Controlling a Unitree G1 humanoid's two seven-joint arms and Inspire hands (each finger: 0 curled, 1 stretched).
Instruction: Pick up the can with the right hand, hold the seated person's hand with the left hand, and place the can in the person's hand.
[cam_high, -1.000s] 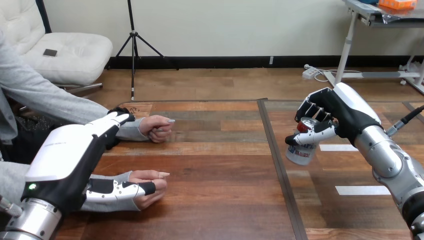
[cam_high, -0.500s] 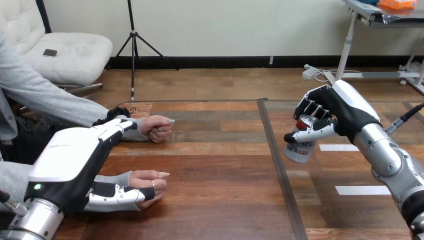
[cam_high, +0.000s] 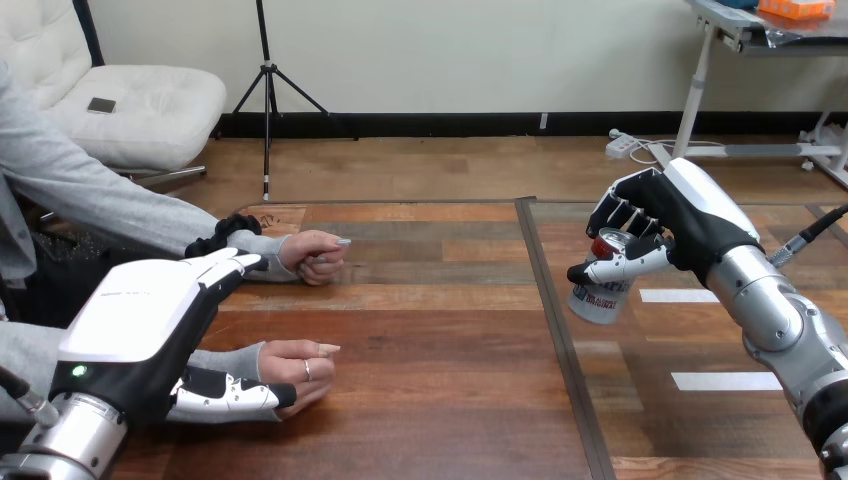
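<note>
My right hand (cam_high: 668, 222) is shut on the can (cam_high: 598, 297), a silver can with a red top, held tilted above the table's right half. My left hand (cam_high: 140, 325) is over the wrist of the person's near hand (cam_high: 300, 362), which rests loosely curled on the table at the left. My left hand's thumb lies straight along the near side of that wrist, and the fingers point out over its far side. The person's far hand (cam_high: 316, 256) rests on the table as a fist, apart from both of my hands.
A dark seam (cam_high: 548, 300) runs front to back through the wooden table (cam_high: 430, 340). Two white tape strips (cam_high: 718, 380) lie on the table's right part, under and near my right arm. Bare table lies between the person's hands and the can.
My left hand has come down a little over the person's near wrist. My right hand has stayed in place with the can.
</note>
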